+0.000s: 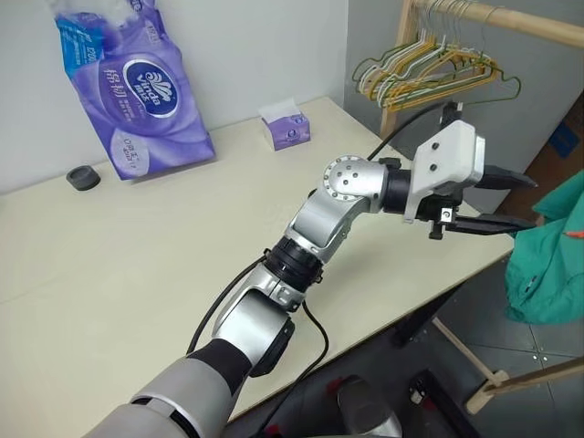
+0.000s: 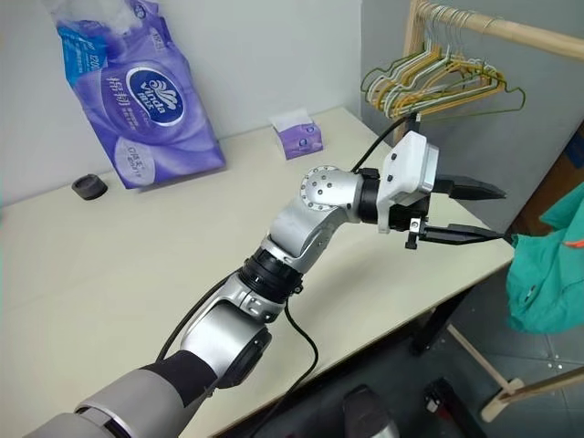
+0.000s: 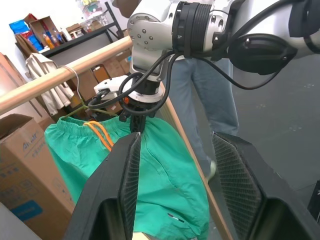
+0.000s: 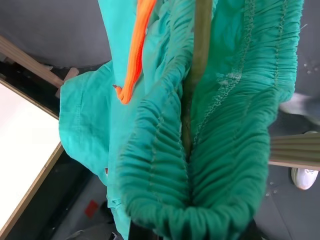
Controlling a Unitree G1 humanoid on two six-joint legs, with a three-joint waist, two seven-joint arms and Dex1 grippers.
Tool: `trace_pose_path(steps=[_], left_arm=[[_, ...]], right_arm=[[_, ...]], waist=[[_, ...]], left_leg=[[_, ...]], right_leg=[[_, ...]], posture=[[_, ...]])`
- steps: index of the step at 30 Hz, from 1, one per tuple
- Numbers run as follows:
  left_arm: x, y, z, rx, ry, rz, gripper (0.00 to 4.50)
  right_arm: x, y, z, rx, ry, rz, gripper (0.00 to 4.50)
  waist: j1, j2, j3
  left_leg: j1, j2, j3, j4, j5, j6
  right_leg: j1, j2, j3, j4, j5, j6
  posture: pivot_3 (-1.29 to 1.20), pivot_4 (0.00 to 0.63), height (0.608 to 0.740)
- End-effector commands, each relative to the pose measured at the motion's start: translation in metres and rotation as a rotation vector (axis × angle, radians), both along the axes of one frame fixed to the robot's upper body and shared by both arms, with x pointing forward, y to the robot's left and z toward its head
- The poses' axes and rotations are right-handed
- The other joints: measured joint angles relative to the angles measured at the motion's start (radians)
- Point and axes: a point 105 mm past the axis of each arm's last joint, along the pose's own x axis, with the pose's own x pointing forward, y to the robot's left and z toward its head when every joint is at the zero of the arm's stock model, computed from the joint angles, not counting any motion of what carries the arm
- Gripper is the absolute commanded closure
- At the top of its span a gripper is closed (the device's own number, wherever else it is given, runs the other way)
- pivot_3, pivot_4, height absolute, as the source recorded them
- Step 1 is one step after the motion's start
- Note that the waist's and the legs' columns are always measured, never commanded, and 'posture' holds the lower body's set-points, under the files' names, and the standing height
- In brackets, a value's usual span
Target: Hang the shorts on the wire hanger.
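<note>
1. Shorts (image 3: pixel 150 165) hang off the table's right edge, waistband pinched in my right gripper (image 3: pixel 136 117).
2. Left gripper (image 1: pixel 511 203) gapes empty nearby.
3. Better release the shorts now the wire hanger (image 3: pixel 102 106) is threaded.

shorts (image 3: pixel 150 165): 1, teal-green | wire hanger (image 4: pixel 200 60): 1, olive bar in the waistband | orange drawstring (image 4: pixel 135 55): 1 | hangers bunched on wooden rack (image 1: pixel 429 73): several, exact number unclear | tissue multipack (image 1: pixel 132 82): 1 | tissue box (image 1: pixel 286 128): 1 | black round object (image 1: pixel 83 178): 1 | desk (image 1: pixel 137 274): 1
</note>
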Motion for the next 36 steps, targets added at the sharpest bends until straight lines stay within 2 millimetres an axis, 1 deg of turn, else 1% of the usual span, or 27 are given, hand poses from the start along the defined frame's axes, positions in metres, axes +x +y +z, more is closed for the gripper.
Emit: trace_pose_path(steps=[1,7,12,20,24,28,33,34,35,36], left_arm=[[-0.003,-0.006,0.012,-0.032,-0.04,-0.001,2.11],[-0.005,-0.012,0.02,-0.069,0.006,-0.021,2.11],[-0.007,-0.015,0.025,-0.086,0.026,-0.057,2.11],[-0.005,-0.016,0.022,-0.062,0.057,-0.076,2.11],[-0.006,-0.017,0.021,-0.053,0.054,-0.081,2.08],[-0.006,-0.017,0.021,-0.052,0.05,-0.082,2.08],[-0.007,-0.017,0.021,-0.051,0.05,-0.083,2.08],[-0.006,-0.017,0.021,-0.049,0.051,-0.083,2.08],[-0.006,-0.017,0.02,-0.045,0.053,-0.082,2.08],[-0.006,-0.016,0.018,-0.038,0.054,-0.083,2.08]], right_arm=[[-0.003,-0.003,0.007,0.012,-0.032,-0.007,4.5],[-0.006,-0.005,0.003,0.022,-0.021,-0.008,4.5],[-0.006,-0.007,0.005,0.003,-0.041,-0.02,4.5],[-0.002,-0.006,0.008,0.005,-0.078,-0.014,4.5],[-0.001,-0.007,0.012,-0.003,-0.106,-0.031,3.41],[0.0,-0.006,0.022,0.008,-0.16,-0.048,2.02],[-0.002,-0.007,0.035,-0.022,-0.21,-0.082,0.22],[-0.003,-0.008,0.042,-0.063,-0.23,-0.104,0.02],[-0.004,-0.008,0.051,-0.106,-0.255,-0.128,0.02],[-0.005,-0.007,0.061,-0.187,-0.279,-0.143,0.02]], waist=[[0.0,-0.001,0.009],[0.002,-0.003,0.019],[0.004,-0.003,0.019],[0.001,-0.002,0.018],[0.0,-0.002,0.018],[-0.001,-0.001,0.018],[-0.001,0.0,0.017],[-0.001,0.0,0.017],[-0.002,0.001,0.017],[-0.003,0.001,0.016]], left_leg=[[0.0,0.0,0.0,0.0,0.0,0.0],[0.0,0.0,0.0,0.0,0.0,0.0],[0.0,0.0,0.0,0.0,0.0,0.0],[0.0,0.0,0.0,0.0,0.0,0.0],[0.0,0.0,0.0,0.0,0.0,0.0],[0.0,0.0,0.0,0.0,0.0,0.0],[0.0,0.0,0.001,0.0,0.0,0.0],[0.0,0.0,0.001,0.0,0.0,0.0],[0.0,0.0,0.001,0.0,0.0,0.0],[0.0,0.0,0.001,0.0,0.0,0.0]], right_leg=[[0.0,0.0,0.0,0.0,0.0,0.0],[0.0,0.0,0.0,0.0,0.0,0.0],[0.0,0.0,0.0,0.0,0.0,0.0],[-0.001,0.0,0.0,0.0,0.0,0.0],[-0.001,0.0,0.0,0.0,0.0,0.0],[-0.001,0.0,0.001,0.001,0.0,0.0],[-0.001,-0.001,0.001,0.001,0.0,0.0],[-0.001,-0.001,0.001,0.001,0.0,0.0],[-0.001,-0.001,0.001,0.001,0.0,0.0],[-0.002,-0.001,0.001,0.001,0.0,0.0]], posture=[[-0.44,0.183,0.74],[-0.44,0.187,0.74],[-0.46,0.166,0.74],[-0.46,0.145,0.74],[-0.46,0.136,0.74],[-0.46,0.127,0.74],[-0.46,0.119,0.74],[-0.46,0.116,0.74],[-0.46,0.113,0.74],[-0.46,0.11,0.74]])
